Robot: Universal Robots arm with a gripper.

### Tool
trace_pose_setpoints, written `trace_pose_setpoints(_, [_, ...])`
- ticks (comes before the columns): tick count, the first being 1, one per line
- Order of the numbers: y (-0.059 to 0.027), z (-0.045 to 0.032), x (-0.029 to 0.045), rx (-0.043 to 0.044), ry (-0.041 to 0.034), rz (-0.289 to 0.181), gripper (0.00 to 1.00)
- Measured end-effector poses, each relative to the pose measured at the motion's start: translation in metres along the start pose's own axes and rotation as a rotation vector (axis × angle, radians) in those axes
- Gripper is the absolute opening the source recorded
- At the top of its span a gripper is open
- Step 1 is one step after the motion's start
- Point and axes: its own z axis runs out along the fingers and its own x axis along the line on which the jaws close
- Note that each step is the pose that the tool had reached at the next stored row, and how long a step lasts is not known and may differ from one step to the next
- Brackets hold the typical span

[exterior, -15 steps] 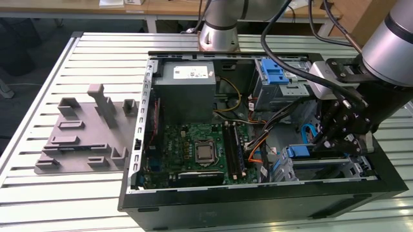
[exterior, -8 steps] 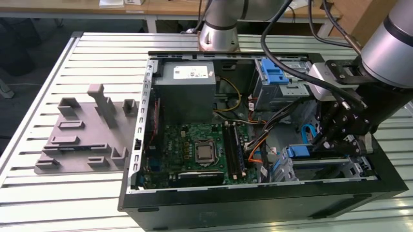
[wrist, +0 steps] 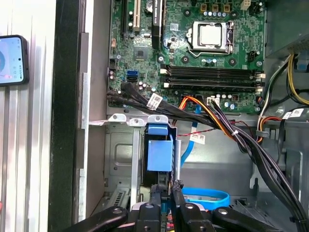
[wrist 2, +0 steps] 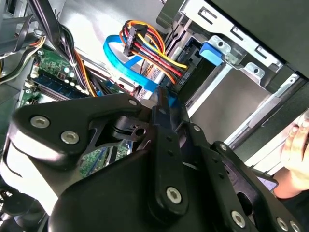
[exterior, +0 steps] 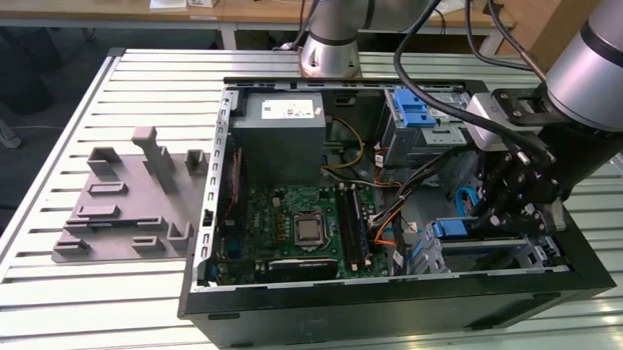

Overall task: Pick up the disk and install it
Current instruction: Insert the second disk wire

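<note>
Scene: an open black computer case lies on its side on a slatted metal desk, its inside facing up, in the exterior view.
Arm: a grey robot arm reaches down into the corner of the case nearest the camera, on the exterior view's right.
Tool: the black tool hangs low inside the case. In the first wrist view its two fingers stand close together, nearly touching, just beside the end of a blue plastic carrier. Whether they are clamping that carrier or only resting against it cannot be told.
Disk: the disk sits edge-up in a grey metal drive bay, with the blue carrier and its blue tab on show; the silver body is hidden inside the bay. In the exterior view the blue tab lies just beside the tool.
Cables: a flat blue cable curls beside the tool; a bundle of black, orange and yellow wires crosses above the bay.
Motherboard: a green board with a silver processor in its socket fills the middle of the case.
Power box: a large grey metal box with a white sticker sits at the far end.
Upper cage: a grey cage with a blue latch stands near it.
Fixture: a grey moulded block rests on the desk, well apart from the case, on the exterior view's left.
Phone: a phone lies on the desk outside the case wall.
Person: a hand shows at the edge of the second wrist view.
</note>
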Motion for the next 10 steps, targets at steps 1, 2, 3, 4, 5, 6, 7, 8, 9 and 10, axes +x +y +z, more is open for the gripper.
trace_pose_setpoints(1, [0.0, -0.0009, 0.0, 0.0, -0.0001, 0.0, 0.24])
trace_pose_setpoints(2, [0.0, -0.0019, 0.0, 0.0, 0.0, 0.0, 0.24])
trace_pose_setpoints(3, [0.0, -0.0028, 0.0, 0.0, 0.0, 0.0, 0.24])
trace_pose_setpoints(4, [0.0, -0.0037, 0.0, 0.0, -0.0001, 0.0, 0.24])
trace_pose_setpoints(5, [0.0, -0.0049, 0.0, 0.0, 0.0, 0.0, 0.24])
trace_pose_setpoints(6, [0.0, -0.0063, 0.0, 0.0, 0.0, 0.0, 0.24])
trace_pose_setpoints(7, [0.0, -0.0076, 0.0, 0.0, 0.0, 0.0, 0.24])
trace_pose_setpoints(8, [0.0001, -0.0089, 0.0, 0.0, -0.0001, 0.0, 0.22])
trace_pose_setpoints(9, [0.0001, -0.01, -0.0001, 0.0, 0.0, 0.0, 0.16])
trace_pose_setpoints(10, [0.0001, -0.0109, -0.0001, 0.0, -0.0001, 0.0, 0.16])
